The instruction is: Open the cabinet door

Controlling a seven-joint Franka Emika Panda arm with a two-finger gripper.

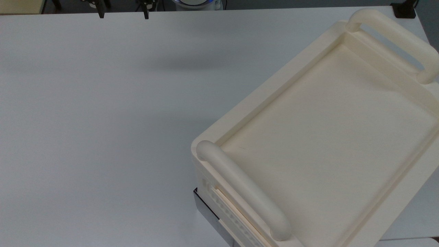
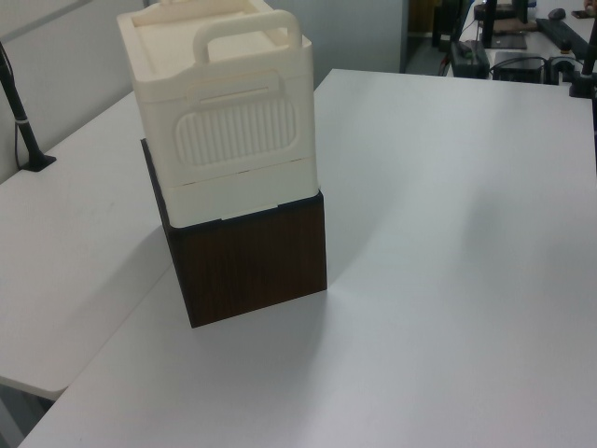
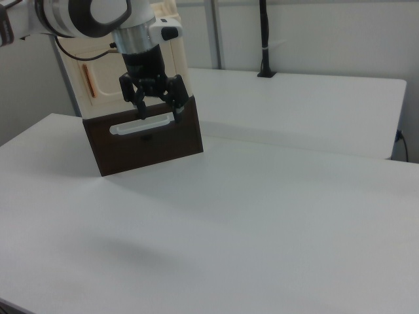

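I am working one robot arm at a white table (image 3: 275,216), and the landmark for everything here is the cabinet (image 2: 233,159), a cream upper body stacked on a dark brown wooden base. In the left view it stands near the table's far left corner. In the top view its recessed cream top (image 1: 329,137) has a thick rounded carrying handle (image 1: 243,190) at each end.

In the right view the gripper (image 3: 157,110) hangs in front of the cabinet's dark lower panel (image 3: 145,140), its two black fingers (image 3: 177,112) spread fairly wide and pointing down. Nothing is held between them. The tips only line up in that view with a long white bar handle (image 3: 141,124) on that dark panel; they are well above and away from it.

The cabinet door (image 3: 98,72) is the cream panel on the upper body, behind and to the right view's left of the gripper, with a small copper-brown handle (image 3: 90,80) standing upright on it. It looks flush with the cabinet, so I judge it closed.

As I read it, the task is barely begun: the gripper is still far from the cabinet, the door handle is ungrasped and the whole pull remains.
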